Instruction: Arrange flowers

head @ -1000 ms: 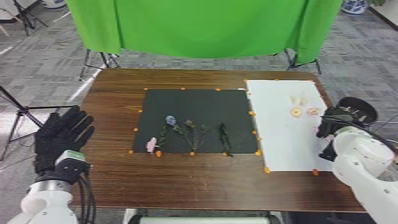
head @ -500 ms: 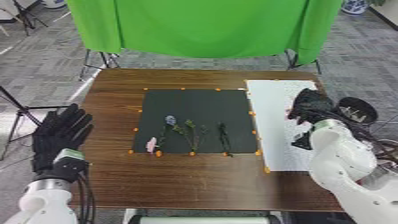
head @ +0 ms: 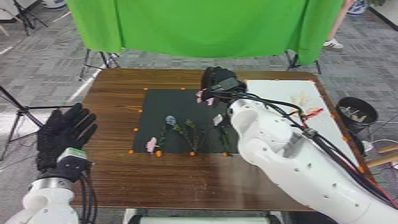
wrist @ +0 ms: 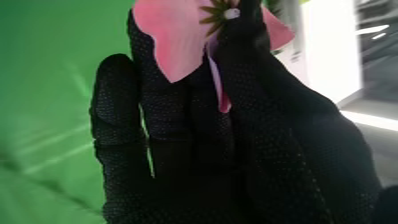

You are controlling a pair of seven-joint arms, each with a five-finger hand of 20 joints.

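Holds the left hand (head: 67, 131) open, shows flowers (head: 171, 120) lying on a black sheet (head: 176, 104) to its right and, farther right, clamps a pink flower (wrist: 169, 40) in the right hand (head: 218, 78). Appears to be placing it; next needs gentle lowering, then clean release.

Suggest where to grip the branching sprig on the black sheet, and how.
Best, I think, by the near stem end of the branching sprig, pinched from above: it lies flat on the black sheet, and its branches fan out towards the far side.
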